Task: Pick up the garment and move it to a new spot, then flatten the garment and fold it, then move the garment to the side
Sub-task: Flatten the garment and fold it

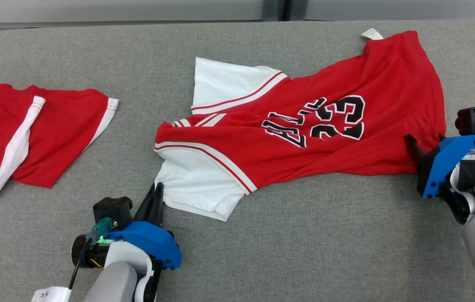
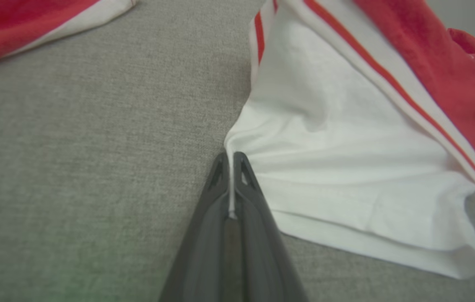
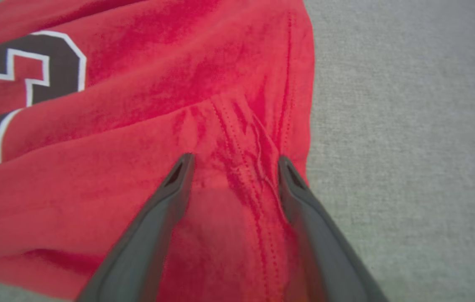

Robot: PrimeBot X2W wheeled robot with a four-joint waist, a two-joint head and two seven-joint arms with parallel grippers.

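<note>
The garment is a red jersey with white sleeves and a black "23", lying crumpled across the grey cloth table. My left gripper sits at the near white sleeve's corner. In the left wrist view the left gripper is shut on a thin fold of the white sleeve. My right gripper is at the jersey's right hem. Seen from the right wrist, the right gripper stands open, its two fingers resting either side of a puckered bit of the red hem.
Red shorts with white stripes lie at the table's left, and their edge also crosses the left wrist view. A white label sticks out at the jersey's far corner. Bare grey cloth lies in front of the jersey.
</note>
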